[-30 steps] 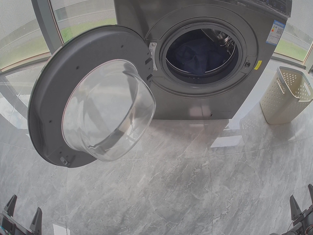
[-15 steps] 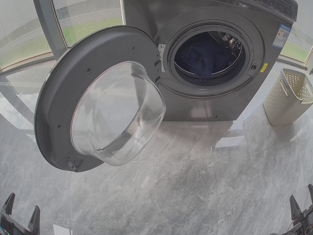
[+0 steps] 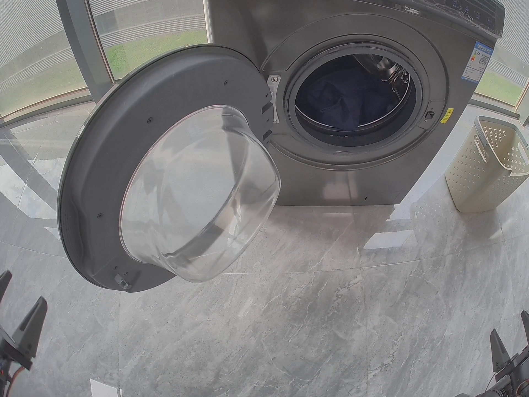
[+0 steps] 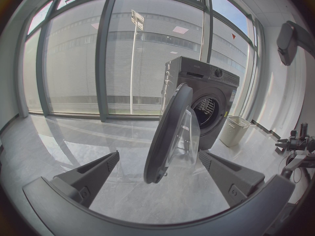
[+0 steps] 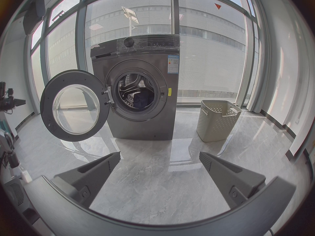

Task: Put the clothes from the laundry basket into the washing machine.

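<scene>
Open, empty grippers waiting in front of the loaded washing machine

The left gripper (image 3: 23, 288) and right gripper (image 3: 508, 323) are hanging low, jaws spread. The likely next step is pushing the open door (image 3: 110, 139) shut from its outer rim, not the glass bowl. Dark clothes (image 3: 341, 97) are lying in the washing machine (image 3: 330, 183). The laundry basket (image 3: 474, 177) is standing to its right. The left gripper is lifting outward compared with earlier.

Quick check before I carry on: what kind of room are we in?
Probably a laundry corner of a glass-walled room, maybe a demo space rather than a home. A front-loading washing machine stands on the polished grey floor, door open, a perforated laundry basket beside it, with floor-to-ceiling windows behind.
</scene>
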{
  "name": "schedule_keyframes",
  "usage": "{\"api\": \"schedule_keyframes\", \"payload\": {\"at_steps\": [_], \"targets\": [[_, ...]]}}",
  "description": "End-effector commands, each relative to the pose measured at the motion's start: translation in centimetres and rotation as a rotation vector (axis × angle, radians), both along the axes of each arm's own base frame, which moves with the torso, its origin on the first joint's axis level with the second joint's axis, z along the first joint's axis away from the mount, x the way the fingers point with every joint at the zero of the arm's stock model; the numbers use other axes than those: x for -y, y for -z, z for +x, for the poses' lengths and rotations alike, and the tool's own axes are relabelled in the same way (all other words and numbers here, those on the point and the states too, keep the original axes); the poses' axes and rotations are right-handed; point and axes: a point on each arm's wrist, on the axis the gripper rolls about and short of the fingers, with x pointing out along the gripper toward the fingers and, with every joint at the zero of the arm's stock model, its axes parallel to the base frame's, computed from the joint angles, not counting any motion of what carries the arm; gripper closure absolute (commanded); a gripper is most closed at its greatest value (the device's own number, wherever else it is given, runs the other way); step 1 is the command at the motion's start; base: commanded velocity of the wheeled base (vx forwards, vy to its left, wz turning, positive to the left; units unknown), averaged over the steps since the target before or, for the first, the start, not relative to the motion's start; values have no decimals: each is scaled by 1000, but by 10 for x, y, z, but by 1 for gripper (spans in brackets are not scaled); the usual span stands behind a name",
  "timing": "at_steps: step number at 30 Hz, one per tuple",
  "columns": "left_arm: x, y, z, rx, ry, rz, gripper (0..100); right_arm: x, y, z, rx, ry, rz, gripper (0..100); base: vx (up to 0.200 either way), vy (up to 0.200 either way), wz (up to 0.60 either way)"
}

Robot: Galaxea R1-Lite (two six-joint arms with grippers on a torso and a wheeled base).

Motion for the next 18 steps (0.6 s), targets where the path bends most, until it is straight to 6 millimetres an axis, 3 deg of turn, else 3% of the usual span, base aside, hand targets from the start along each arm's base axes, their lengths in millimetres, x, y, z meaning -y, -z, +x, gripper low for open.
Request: {"api": "schedule_keyframes", "payload": {"at_steps": [1, 8, 9, 12, 18], "targets": [[17, -38, 65, -105, 128, 5, 0, 0, 4, 0, 1, 0, 3, 0, 0, 0, 0], [26, -51, 100, -119, 185, 8, 0, 0, 4, 0, 1, 0, 2, 0, 0, 0, 0], [29, -52, 115, -122, 197, 9, 0, 0, 4, 0, 1, 0, 2, 0, 0, 0, 0], [31, -52, 134, -114, 191, 9, 0, 0, 4, 0, 1, 0, 3, 0, 0, 0, 0], [36, -55, 143, -70, 252, 5, 0, 0, 4, 0, 1, 0, 2, 0, 0, 0, 0]]}}
